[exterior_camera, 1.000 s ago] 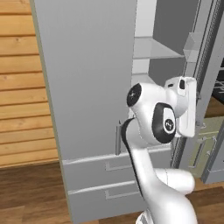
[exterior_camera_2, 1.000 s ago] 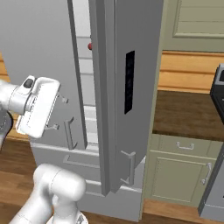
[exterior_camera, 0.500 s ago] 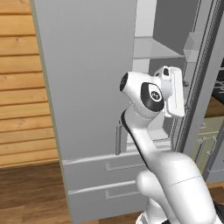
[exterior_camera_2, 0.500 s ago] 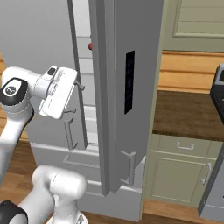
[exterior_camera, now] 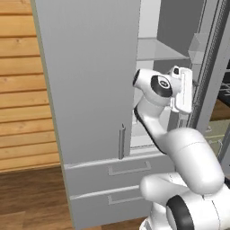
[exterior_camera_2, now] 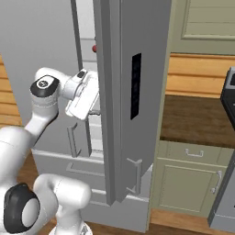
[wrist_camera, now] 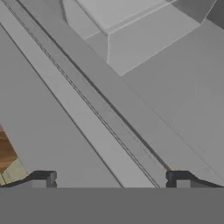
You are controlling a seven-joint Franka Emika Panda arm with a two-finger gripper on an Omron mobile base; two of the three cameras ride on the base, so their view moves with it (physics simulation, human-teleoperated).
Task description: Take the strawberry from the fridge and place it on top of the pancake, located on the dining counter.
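1. Nearest, white arm bent up from the base, elbow bulking in front of the two lower drawers [exterior_camera: 128, 168] of the fridge [exterior_camera: 90, 90].
2. Next, gripper [wrist_camera: 111, 177] raised at the gap between the closed left door and the opened right door [exterior_camera_2: 124, 92]; finger tips [wrist_camera: 43, 178] wide apart, nothing between them.
3. Close to the hand on its right, the inner edge of the open door, a long straight seal band running diagonally across the hand view, with a pale door bin [wrist_camera: 131, 39] beyond it.
4. Left of the hand, slim vertical handle [exterior_camera: 121, 141] of the closed door, just beside the forearm in the left base view.
5. Narrow opening only: door edge on one side, closed door edge on the other, hand standing at its mouth.
6. Deeper in, pale shelf [exterior_camera: 159, 51] above wrist level, open room over it.
7. Farther back and higher, strawberry [exterior_camera_2: 94, 48] showing as a small red spot inside the fridge, at the edge of the open door, above the hand and apart from it.
8. Farthest right, brown countertop [exterior_camera_2: 193, 119] over green cabinets, well clear of the arm.
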